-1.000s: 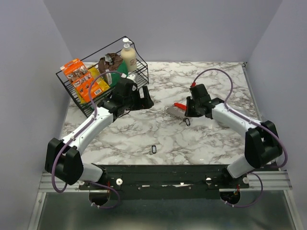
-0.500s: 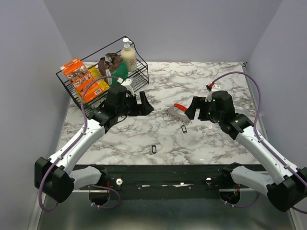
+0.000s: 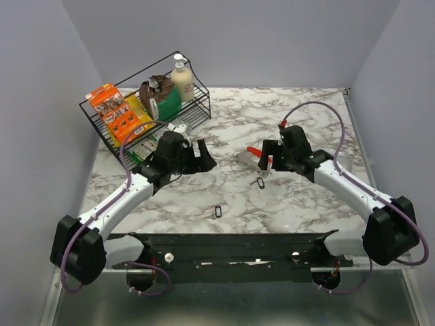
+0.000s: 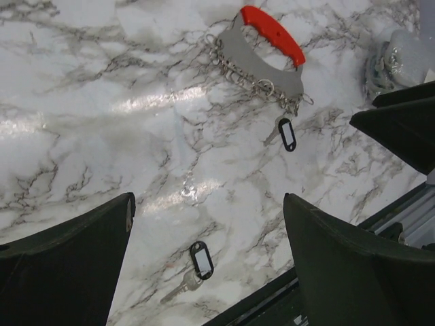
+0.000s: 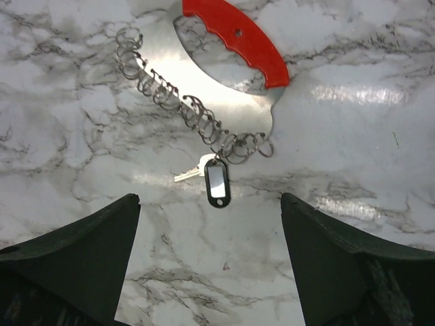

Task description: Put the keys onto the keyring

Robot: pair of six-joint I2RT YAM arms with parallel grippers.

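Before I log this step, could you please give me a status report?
Left hand and right hand open, empty. One key at end of keyring, hooked or not unclear. Other key loose on table.

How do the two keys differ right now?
The far key lies against the keyring's end ring, threaded or not I cannot tell; the near key lies alone, apart from it. The far key is at the table's middle; the near key by its front edge. Both have a dark oval tag and silver blade.

White grey-veined marble tabletop (image 3: 224, 125), glossy, light glare in patches. Plain lavender-grey walls (image 3: 272, 41) far, left, right. Black rail (image 3: 231, 243) along near edge.
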